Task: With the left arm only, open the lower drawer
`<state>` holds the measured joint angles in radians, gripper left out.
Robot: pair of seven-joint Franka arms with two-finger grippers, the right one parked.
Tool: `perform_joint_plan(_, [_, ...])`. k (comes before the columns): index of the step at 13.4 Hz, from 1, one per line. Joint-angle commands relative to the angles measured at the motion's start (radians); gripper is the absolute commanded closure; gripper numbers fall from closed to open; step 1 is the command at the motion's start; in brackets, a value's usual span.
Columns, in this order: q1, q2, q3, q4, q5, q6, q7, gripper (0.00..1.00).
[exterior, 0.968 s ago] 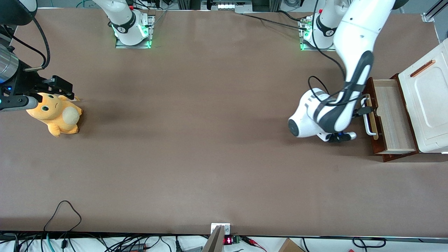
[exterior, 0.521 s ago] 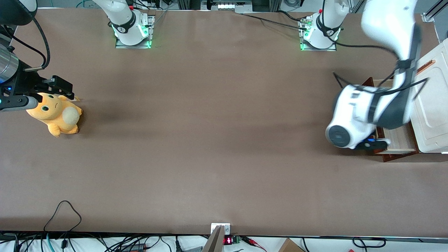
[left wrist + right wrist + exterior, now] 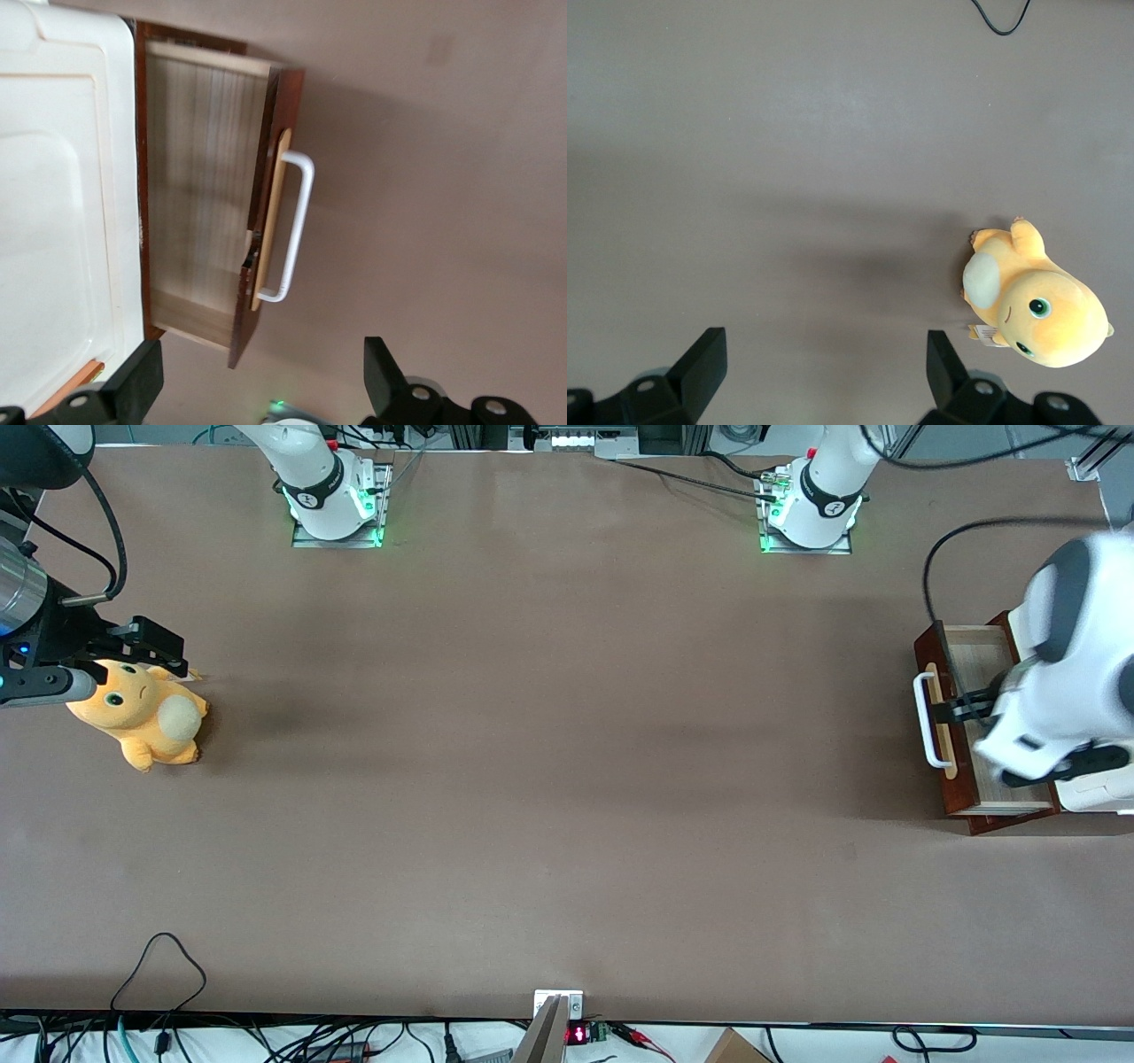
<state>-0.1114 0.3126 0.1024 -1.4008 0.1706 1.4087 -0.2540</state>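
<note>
Now the shallow lower drawer [image 3: 974,722] with the dark reddish-brown wooden front stands pulled out of the white cabinet [image 3: 44,221] at the working arm's end of the brown table [image 3: 532,779], so that its light wood inside lies bare to view from above. Its white bar handle [image 3: 926,720] on the pale wood strip faces toward the parked arm's end of the table, and nothing touches it. In the left wrist view the same drawer [image 3: 208,190] shows its slatted pale floor, its dark front edge and the handle [image 3: 297,226] standing clear of the front.

The glossy white left arm [image 3: 1067,664] with the dark grey inset panel hangs above the cabinet and the open drawer, a black cable looping up from it. Its small black gripper [image 3: 257,390] is raised well above the drawer with nothing between its fingers [image 3: 137,385]; the two dark fingers stand wide apart, and the drawer and handle are seen past them, well below. In the front view the gripper itself is mostly hidden under the arm's white body.

Toward the parked arm's end of the table lies a yellow-orange plush toy [image 3: 142,717] with a cream belly, resting on the table top; the right wrist view shows it [image 3: 1032,305] lying on its side.
</note>
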Motion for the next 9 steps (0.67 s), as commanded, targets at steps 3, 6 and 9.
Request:
perform_joint_plan(3, [0.093,-0.087,-0.056,0.078,-0.190,0.004,0.018,0.00])
perform_joint_plan(6, [0.186,-0.114,-0.173,0.066,-0.186,0.049,0.028,0.00])
perform_joint_plan(9, [0.205,-0.133,-0.179,0.059,-0.183,-0.005,0.282,0.00])
